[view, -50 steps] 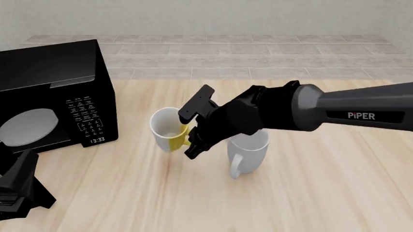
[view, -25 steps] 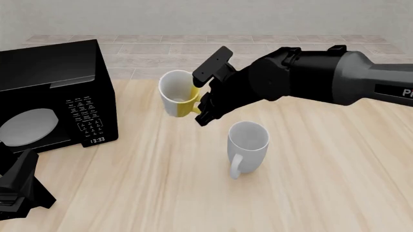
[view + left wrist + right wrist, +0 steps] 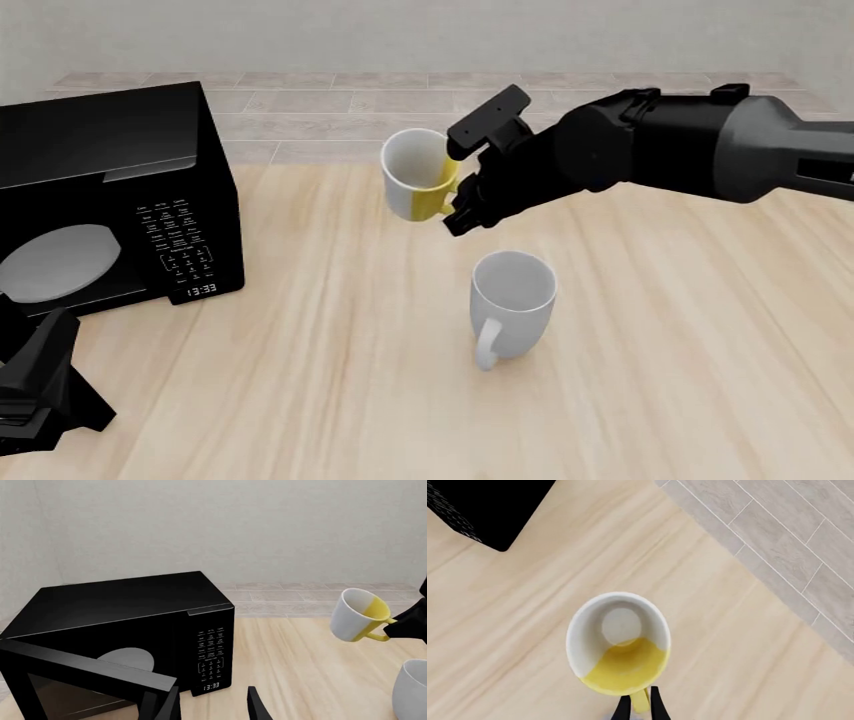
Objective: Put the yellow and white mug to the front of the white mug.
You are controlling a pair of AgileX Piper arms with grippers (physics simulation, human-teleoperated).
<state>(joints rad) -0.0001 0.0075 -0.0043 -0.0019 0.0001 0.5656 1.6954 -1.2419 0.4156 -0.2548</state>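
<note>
Well, we see the black microwave at the table's left, our left gripper idle beside it, fingers spread. Our right gripper pinches the handle of the yellow and white mug, holding it tilted in the air, beyond the white mug standing upright.

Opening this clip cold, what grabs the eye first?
The right tool holds the yellow and white mug in the air by its handle, tilted, beyond the white mug standing mid-table. At the table's left sits a black microwave with its door open.
</note>
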